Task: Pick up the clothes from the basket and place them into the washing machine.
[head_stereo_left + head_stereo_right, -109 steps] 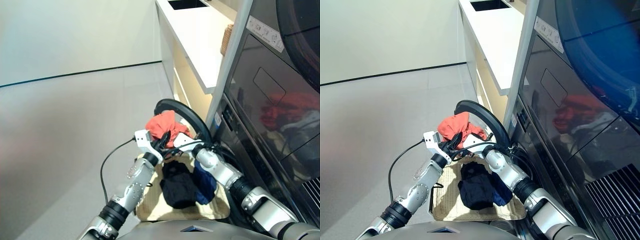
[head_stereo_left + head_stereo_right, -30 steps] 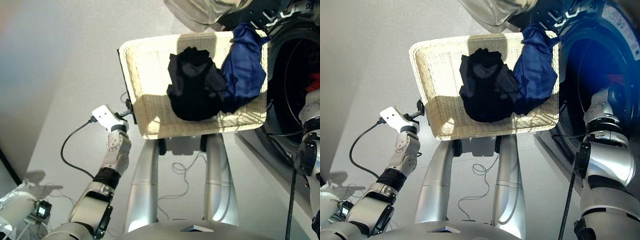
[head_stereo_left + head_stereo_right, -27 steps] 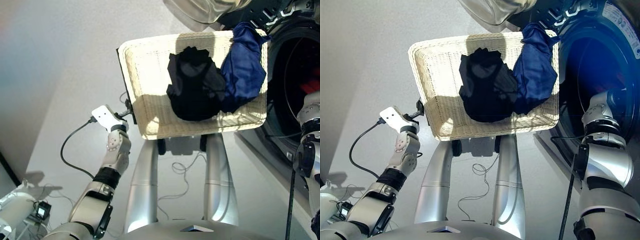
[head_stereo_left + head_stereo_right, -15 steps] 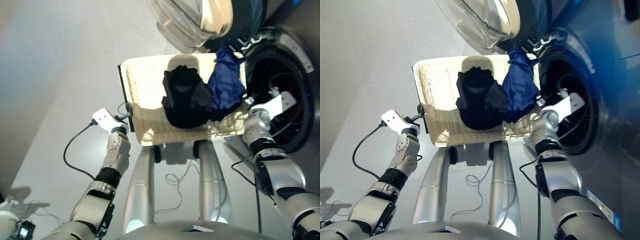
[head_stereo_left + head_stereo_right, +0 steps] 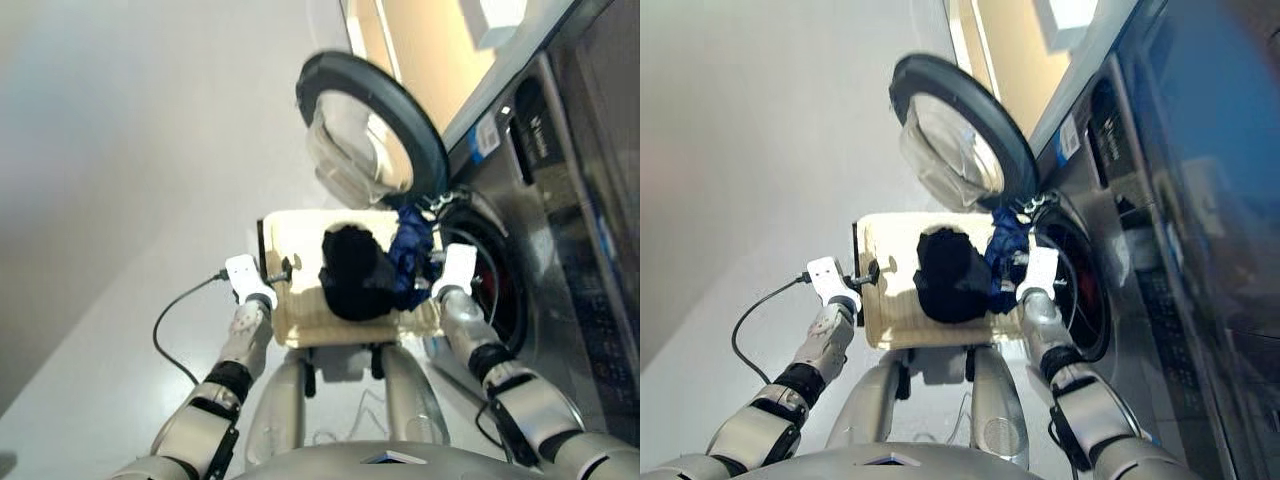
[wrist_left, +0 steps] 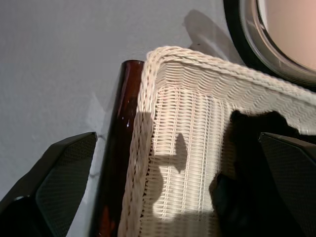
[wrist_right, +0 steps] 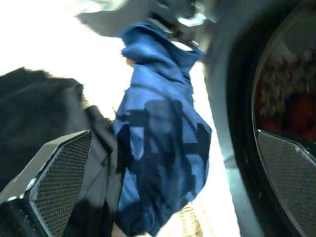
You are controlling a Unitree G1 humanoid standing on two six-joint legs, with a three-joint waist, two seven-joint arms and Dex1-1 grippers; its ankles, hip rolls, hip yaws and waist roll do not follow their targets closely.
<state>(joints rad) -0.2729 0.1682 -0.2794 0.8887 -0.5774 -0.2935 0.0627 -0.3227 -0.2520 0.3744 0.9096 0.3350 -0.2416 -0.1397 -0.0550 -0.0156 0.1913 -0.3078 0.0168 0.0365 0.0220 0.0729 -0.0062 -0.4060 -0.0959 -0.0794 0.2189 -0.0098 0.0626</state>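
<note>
My left gripper [image 6: 163,197] stood wide open and empty at the basket's [image 5: 290,310] left edge, one finger outside the rim, the other over the wicker inside. The left wrist view showed the dark brown bar [image 6: 116,148] running along that outer wall. The black garment [image 5: 355,272] lay heaped in the middle of the basket, covering much of its floor, and the navy garment [image 7: 163,148] lay against its right side, draped up toward the port. My right gripper [image 7: 168,207] hung open just near of the navy cloth, holding nothing. The washing machine [image 5: 560,230] stood right of the basket, its door [image 5: 370,130] swung open at the far side. Inside the drum the orange-red garment [image 7: 291,111] showed only as a dim red patch in the right wrist view; the head views barely revealed it.
</note>
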